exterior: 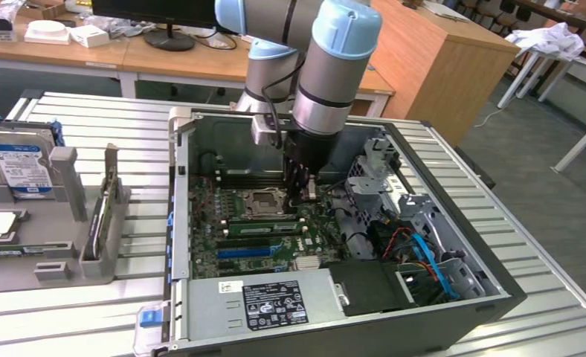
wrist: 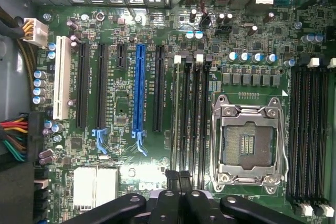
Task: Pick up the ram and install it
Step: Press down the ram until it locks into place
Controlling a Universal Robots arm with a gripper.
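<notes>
Inside the open, dark metal computer case (exterior: pixel 491 294), the gripper (exterior: pixel 306 192) is held low over the green motherboard (exterior: pixel 209 223), close to the square, steel-framed CPU socket (exterior: pixel 263 199). In the wrist view its black fingers (wrist: pixel 185 178) are seen pressed together, with nothing visible between them, above the end of the long black memory slots (wrist: pixel 202 119).

The ram (exterior: pixel 263 226), a thin green stick with dark chips, is seen in the exterior view lying along those slots just beside the socket; whether it is fully seated cannot be told. Further along the board a long blue slot (wrist: pixel 139 93) and a white slot (wrist: pixel 62 77) are set in parallel. A boxy grey power supply (exterior: pixel 263 301) with a printed label is fitted at the case's near edge, and blue and orange cables (exterior: pixel 427 249) are bundled at the exterior view's right.

Outside the case, a hard drive (exterior: pixel 20 167) with a blue-white label is stood upright in a grey holder (exterior: pixel 65 245) on the ribbed metal table (exterior: pixel 551 297). Open room is left above the motherboard; the case walls close it in on all sides.
</notes>
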